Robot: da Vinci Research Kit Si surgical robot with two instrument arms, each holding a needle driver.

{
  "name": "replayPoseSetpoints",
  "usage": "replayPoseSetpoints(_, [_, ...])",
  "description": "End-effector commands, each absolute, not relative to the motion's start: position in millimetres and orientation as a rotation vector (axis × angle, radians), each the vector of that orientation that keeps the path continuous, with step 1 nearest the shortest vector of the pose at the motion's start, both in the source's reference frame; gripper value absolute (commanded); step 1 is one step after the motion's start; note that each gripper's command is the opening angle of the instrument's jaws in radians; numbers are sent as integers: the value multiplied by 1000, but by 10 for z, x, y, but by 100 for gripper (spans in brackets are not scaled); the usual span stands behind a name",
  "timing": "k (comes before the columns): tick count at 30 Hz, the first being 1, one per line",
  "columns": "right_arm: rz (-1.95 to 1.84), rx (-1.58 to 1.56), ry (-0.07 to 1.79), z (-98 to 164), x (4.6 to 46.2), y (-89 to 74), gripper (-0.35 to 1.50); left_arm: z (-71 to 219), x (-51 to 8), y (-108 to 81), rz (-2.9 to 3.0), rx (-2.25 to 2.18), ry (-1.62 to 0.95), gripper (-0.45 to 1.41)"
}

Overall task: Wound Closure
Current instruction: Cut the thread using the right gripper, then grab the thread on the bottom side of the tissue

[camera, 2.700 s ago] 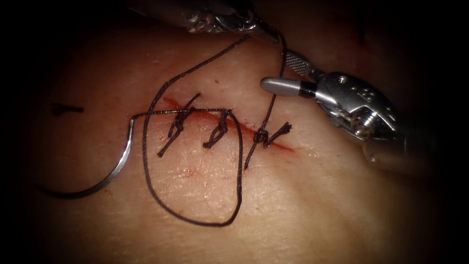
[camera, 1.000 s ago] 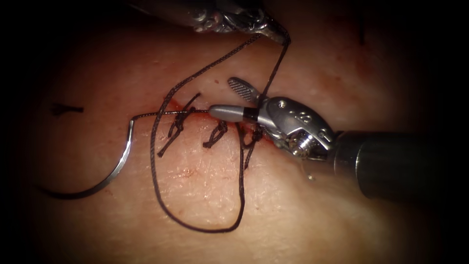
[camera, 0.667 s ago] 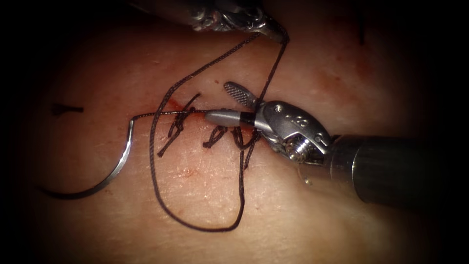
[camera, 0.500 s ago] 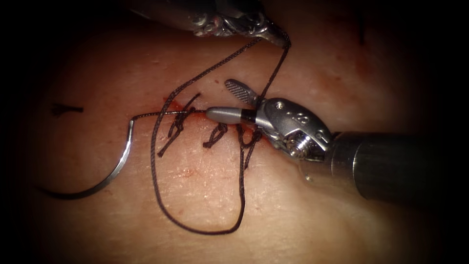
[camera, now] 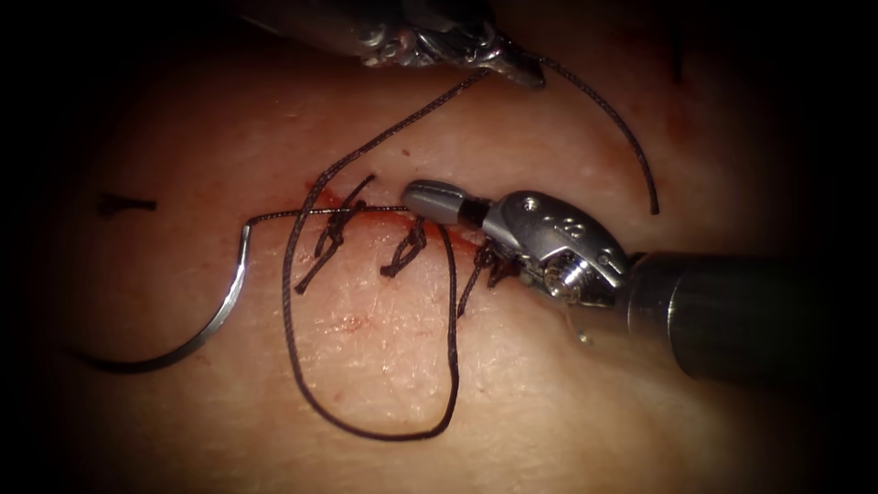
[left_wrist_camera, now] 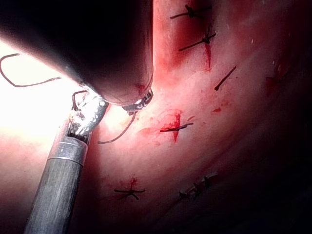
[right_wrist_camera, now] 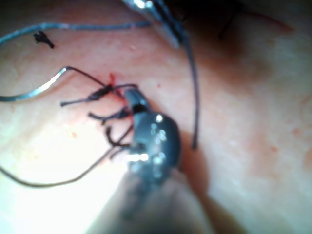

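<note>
Dark thread [camera: 452, 348], just cut above the rightmost knot [camera: 487, 263]: right tool [camera: 430, 198] fingers now pressed together, empty; left tool [camera: 521, 71] pinches the freed end; needle [camera: 212, 322] lies loose on the tissue [camera: 384, 320], left of the cut.

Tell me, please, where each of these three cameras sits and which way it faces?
Endoscope: above and in front of the cut; left tool holds thread, right tool shut at the cut, needle lies free, left.
Left wrist: along its shaft over tissue.
Right wrist: along its shaft at its tool.
Shared: thread.
</note>
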State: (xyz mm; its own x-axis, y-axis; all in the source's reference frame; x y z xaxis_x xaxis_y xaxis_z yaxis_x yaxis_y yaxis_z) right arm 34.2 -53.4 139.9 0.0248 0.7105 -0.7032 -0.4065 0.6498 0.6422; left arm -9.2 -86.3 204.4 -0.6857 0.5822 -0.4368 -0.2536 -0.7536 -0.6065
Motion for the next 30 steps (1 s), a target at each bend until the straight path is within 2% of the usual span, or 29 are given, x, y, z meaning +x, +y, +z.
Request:
replayPoseSetpoints(1, [889, 285, 1284, 1400, 345, -532, -28, 2049, -89, -865, 2417, -875, -702, -45])
replayPoseSetpoints(2, [906, 269, 1287, 1397, 345, -530, 37, 2047, -81, -865, 2419, -878, -695, -45])
replayPoseSetpoints(4, [936, 234, 1287, 1391, 342, -526, 136, 2044, -53, -864, 2431, -877, -662, -45])
replayPoseSetpoints(5, [947, 206, 1287, 1388, 339, -525, 148, 2041, -38, -863, 2444, -876, -643, -45])
replayPoseSetpoints(9, [928, 165, 1317, 1372, 321, -526, 146, 2025, 66, -852, 2413, -834, -556, -45])
replayPoseSetpoints(19, [927, 159, 1310, 1368, 292, -530, 141, 1978, 235, -818, 2351, -799, -376, -45])
replayPoseSetpoints(25, [939, 141, 1299, 1369, 279, -531, 141, 1964, 297, -796, 2310, -778, -294, -45])
replayPoseSetpoints(30, [937, 142, 1299, 1370, 275, -532, 140, 1965, 319, -778, 2243, -760, -211, -45])
